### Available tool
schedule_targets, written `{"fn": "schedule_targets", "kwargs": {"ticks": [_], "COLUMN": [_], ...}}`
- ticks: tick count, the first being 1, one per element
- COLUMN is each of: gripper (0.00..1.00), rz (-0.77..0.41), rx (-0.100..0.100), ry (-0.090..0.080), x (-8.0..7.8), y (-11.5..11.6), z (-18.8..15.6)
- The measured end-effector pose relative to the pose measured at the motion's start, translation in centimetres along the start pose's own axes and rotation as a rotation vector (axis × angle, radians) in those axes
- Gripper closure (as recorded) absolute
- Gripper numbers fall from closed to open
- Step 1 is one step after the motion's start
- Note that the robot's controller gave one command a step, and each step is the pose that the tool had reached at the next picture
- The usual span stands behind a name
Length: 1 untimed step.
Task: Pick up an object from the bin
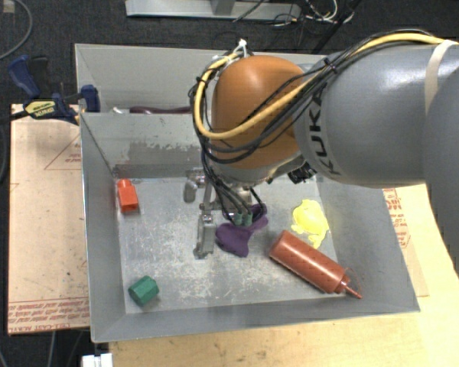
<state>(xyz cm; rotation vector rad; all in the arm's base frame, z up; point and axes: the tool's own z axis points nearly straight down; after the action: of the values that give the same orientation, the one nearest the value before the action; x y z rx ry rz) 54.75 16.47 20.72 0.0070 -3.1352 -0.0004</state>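
1. Purple lump (234, 239), crumpled and cloth-like, lies on the bin floor just beside the blunt end of the brown bottle (310, 264).
2. It looks light, soft and floppy; a pinch on its bunched upper fold would likely hold best.
3. The gripper (218, 229) stands at the lump's edge, on the side away from the bottle; whether it is clenched or released I cannot tell.
4. The bottle looks smooth and stiff, tapering to a nozzle; a yellow crumpled thing (310, 220) lies just beside it.

Bright, even light from above; soft sheen on the orange cover (252, 105), faint shadows across the bin (168, 274) floor.
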Motion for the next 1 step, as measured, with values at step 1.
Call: {"fn": "schedule_targets", "kwargs": {"ticks": [1], "gripper": [0.0], "rz": [0.004], "rx": [-0.001], "ry": [-0.007], "x": [-0.12], "y": [-0.09], "z": [-0.47]}}
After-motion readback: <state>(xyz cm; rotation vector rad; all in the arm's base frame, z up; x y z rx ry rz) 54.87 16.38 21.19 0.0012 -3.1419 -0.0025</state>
